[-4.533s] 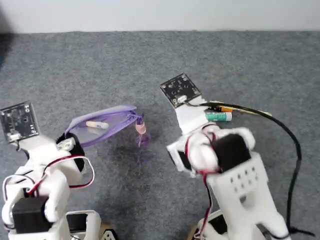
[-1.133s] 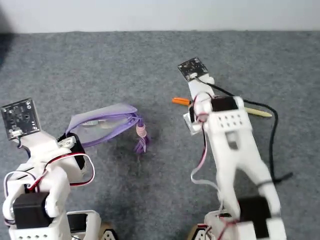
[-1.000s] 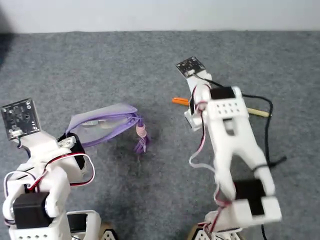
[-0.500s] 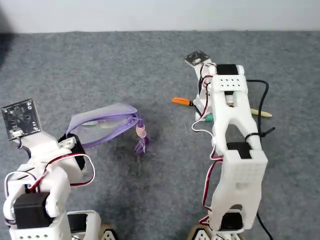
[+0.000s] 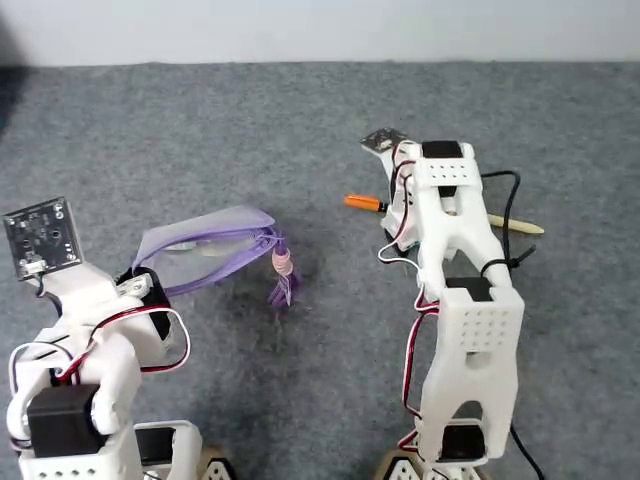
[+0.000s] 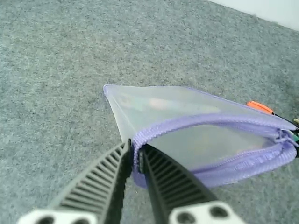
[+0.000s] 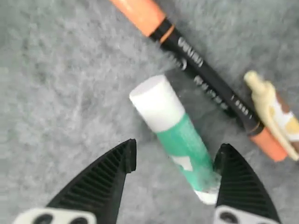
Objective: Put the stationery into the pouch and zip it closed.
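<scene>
While the left gripper (image 6: 135, 156) pinches the pouch (image 5: 205, 245), the right gripper (image 7: 177, 154), at its three o'clock, gapes wide over a glue stick (image 7: 173, 130): light, stiff, probably slick; grasp mid-barrel.

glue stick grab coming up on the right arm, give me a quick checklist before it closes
1. Right hand open: ok, jaws spread wide.
2. Glue stick between the jaws: ok, lying flat, not yet gripped.
3. Orange and black pen clear of the grip: cannot tell, it lies close beside the glue stick.
4. Left hand shut on the pouch edge: ok.
5. Pouch mouth open to take the stick: ok, zipper tracks stand apart.
</scene>
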Motion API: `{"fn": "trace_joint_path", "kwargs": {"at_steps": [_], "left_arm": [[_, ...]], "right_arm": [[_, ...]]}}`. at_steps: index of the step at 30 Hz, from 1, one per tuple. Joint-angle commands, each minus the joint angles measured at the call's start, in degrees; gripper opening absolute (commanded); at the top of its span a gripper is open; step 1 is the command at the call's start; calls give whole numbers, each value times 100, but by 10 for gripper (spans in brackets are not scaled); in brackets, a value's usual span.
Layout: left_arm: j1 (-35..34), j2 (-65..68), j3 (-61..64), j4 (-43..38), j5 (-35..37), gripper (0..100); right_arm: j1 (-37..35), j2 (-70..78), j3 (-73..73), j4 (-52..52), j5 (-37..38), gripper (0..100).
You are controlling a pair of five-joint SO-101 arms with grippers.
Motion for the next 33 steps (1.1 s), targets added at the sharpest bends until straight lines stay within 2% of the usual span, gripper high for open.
{"fn": "trace_joint_path", "kwargs": {"at_steps": [1,3,9,16,20,26,30,33], "left_arm": [[-44,97,-22,-44,44,11],[-44,97,-22,-44,44,11],[-26,97,-22,-44,44,11],[-18,79,-31,-44,44,11],[-18,62,-31,-44,44,11],[-18,88,-22,-44,53,11],[-9,97,-22,-9,53,11],[-9,97,-22,0,53,11]], "right_arm": [[-101,-101,-281,347,18,263],[-101,-101,-281,347,18,241],[-110,-110,-281,365,18,24],[-110,-699,-281,752,9,10],[-171,-1349,-281,1323,-18,10],[-295,-2695,-97,1692,-598,9],[-620,-3802,554,1692,-668,9],[-1068,-4769,1178,1684,-1160,9]]}}
